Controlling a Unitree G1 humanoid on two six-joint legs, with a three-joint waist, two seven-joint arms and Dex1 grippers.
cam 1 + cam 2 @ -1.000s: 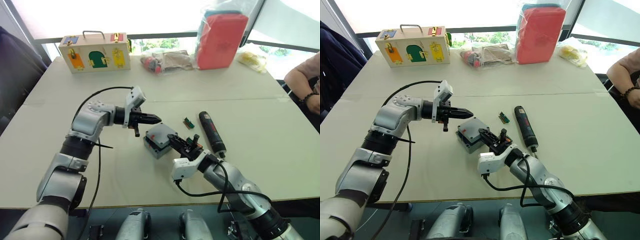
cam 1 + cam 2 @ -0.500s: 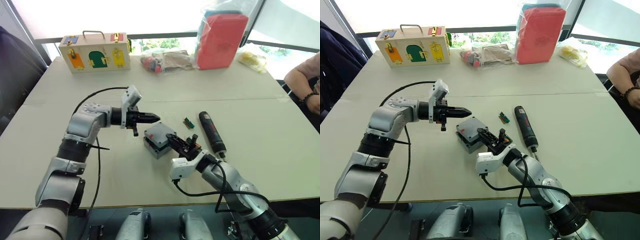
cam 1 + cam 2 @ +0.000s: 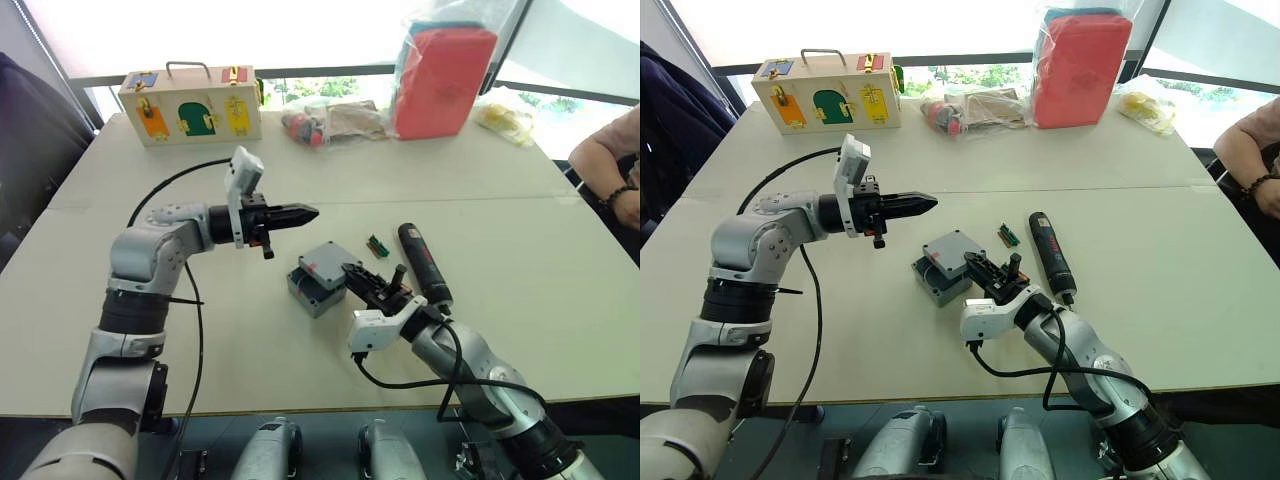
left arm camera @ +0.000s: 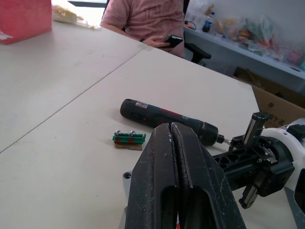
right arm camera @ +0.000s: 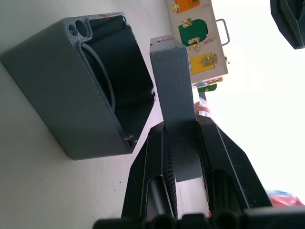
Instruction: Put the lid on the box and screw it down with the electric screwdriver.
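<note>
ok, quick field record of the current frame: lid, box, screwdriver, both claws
lid: clamped in right claw, held over the box, tilted, not seated
box: on table, open
electric screwdriver: lying on table, beside the right arm, untouched
green block: on table between box and screwdriver
left claw: shut, empty, raised above table, apart from box
right claw: shut on lid
step status: lid not yet on box
</note>
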